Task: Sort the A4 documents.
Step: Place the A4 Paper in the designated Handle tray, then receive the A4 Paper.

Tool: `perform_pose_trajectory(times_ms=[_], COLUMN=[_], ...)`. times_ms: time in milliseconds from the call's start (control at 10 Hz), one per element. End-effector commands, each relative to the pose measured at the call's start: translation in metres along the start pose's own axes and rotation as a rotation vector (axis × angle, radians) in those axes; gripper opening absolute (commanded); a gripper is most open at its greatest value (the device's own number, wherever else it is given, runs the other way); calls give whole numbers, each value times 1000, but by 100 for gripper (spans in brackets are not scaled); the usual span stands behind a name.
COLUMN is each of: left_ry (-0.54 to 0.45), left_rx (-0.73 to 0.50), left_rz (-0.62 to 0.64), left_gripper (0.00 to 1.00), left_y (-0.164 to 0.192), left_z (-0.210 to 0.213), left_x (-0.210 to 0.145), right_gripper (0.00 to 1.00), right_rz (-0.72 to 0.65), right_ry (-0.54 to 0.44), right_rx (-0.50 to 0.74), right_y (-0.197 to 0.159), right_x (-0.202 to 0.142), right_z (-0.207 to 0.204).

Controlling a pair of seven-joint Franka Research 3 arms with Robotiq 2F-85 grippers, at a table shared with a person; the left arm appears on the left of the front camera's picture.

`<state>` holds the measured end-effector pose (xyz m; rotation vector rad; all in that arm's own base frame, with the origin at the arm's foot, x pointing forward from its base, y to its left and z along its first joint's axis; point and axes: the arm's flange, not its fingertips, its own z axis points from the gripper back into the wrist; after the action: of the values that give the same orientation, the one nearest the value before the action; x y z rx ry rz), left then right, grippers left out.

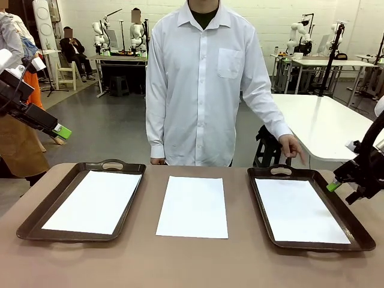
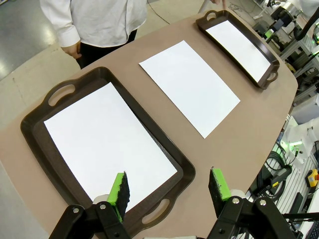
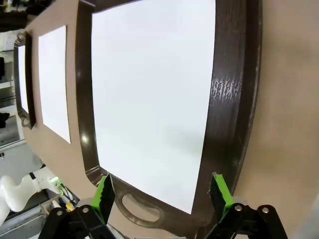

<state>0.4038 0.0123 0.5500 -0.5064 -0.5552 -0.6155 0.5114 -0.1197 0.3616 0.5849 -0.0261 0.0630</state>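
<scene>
Three white A4 documents lie on the brown table. One sheet (image 1: 93, 201) (image 2: 107, 142) rests in the left tray (image 1: 35, 223) (image 2: 35, 144). Another sheet (image 1: 193, 206) (image 2: 189, 84) (image 3: 54, 79) lies bare on the table's middle. The third sheet (image 1: 300, 210) (image 3: 149, 99) rests in the right tray (image 1: 262, 207) (image 3: 234, 99). My left gripper (image 1: 62, 131) (image 2: 169, 188) hangs open and empty, high above the left tray's near end. Just over the right tray's right rim, my right gripper (image 1: 333, 186) (image 3: 162, 191) is open and holds nothing.
A person in a white shirt (image 1: 201, 84) stands at the far side, one hand (image 1: 292, 147) hanging just beyond the right tray's far handle. White tables (image 1: 318, 123) and other equipment stand behind. Bare tabletop (image 1: 180, 264) runs along the near edge.
</scene>
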Motion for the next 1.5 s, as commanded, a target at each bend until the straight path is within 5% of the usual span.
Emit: perform_pose_trajectory(times_ms=[0,1300,1400], left_ry=[1,1,1], left_rx=[4,4,4], left_rz=[-21,-21,-21], left_gripper=[83,83,83], left_y=[0,0,0], left_z=[0,0,0], left_x=[-2,-2,-2], right_gripper=[100,100,100], right_rz=[-36,-9,183], right_ry=[-18,-4,-72], right_rx=[-28,-3,-86], right_y=[14,2,14], right_x=[-6,-2,-28], right_z=[-6,1,27])
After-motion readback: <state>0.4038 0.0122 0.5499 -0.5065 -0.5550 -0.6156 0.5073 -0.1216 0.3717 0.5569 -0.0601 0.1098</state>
